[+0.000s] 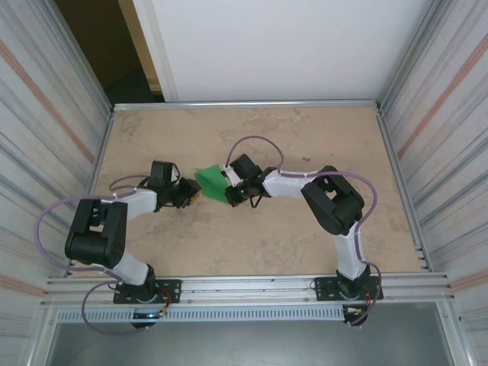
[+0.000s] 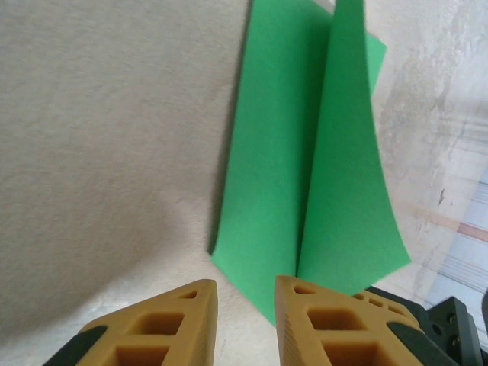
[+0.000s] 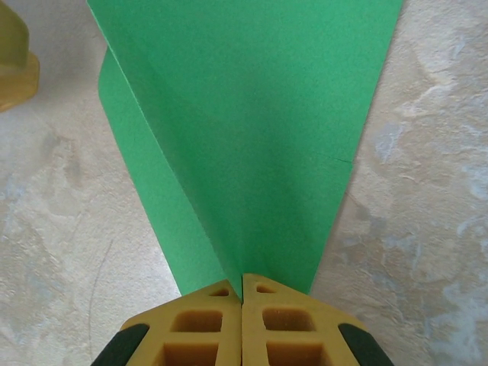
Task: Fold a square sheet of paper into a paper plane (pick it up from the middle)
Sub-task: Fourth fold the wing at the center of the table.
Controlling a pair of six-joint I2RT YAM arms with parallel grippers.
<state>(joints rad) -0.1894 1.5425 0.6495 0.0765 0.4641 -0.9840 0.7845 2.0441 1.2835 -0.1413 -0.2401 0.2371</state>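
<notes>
**Green paper and the two grippers.** The green paper [image 1: 210, 183] sits near the middle of the table [image 1: 305, 130], creased lengthwise into a tapering shape. It lies in the gap between the two grippers.

In your right wrist view the green paper [image 3: 244, 114] narrows toward the camera, and its tip ends right at the right gripper [image 3: 242, 278]. The jaws there are pressed together with no gap, clenched on that narrow end. From that grip the paper fans out wide away from the fingers. One layer lies along the table and a second panel rises from the crease.

From above, the right gripper [image 1: 229, 191] meets the paper's right-hand edge. The left gripper [image 1: 192, 194] stands just beside the opposite edge.

In your left wrist view the green paper [image 2: 305, 152] runs away from the camera as two long panels that meet at a fold. Its near corner comes down to the inner edge of one of the fingers [image 2: 335, 320]. The left gripper [image 2: 245, 286] is released: its jaws stand a little apart and clamp nothing, with the paper's near corner and bare table showing in the gap between the tips.

A yellow finger [image 3: 11, 69] of the left gripper also shows at the upper left of the right wrist view, near the paper's far edge and apart from it.
</notes>
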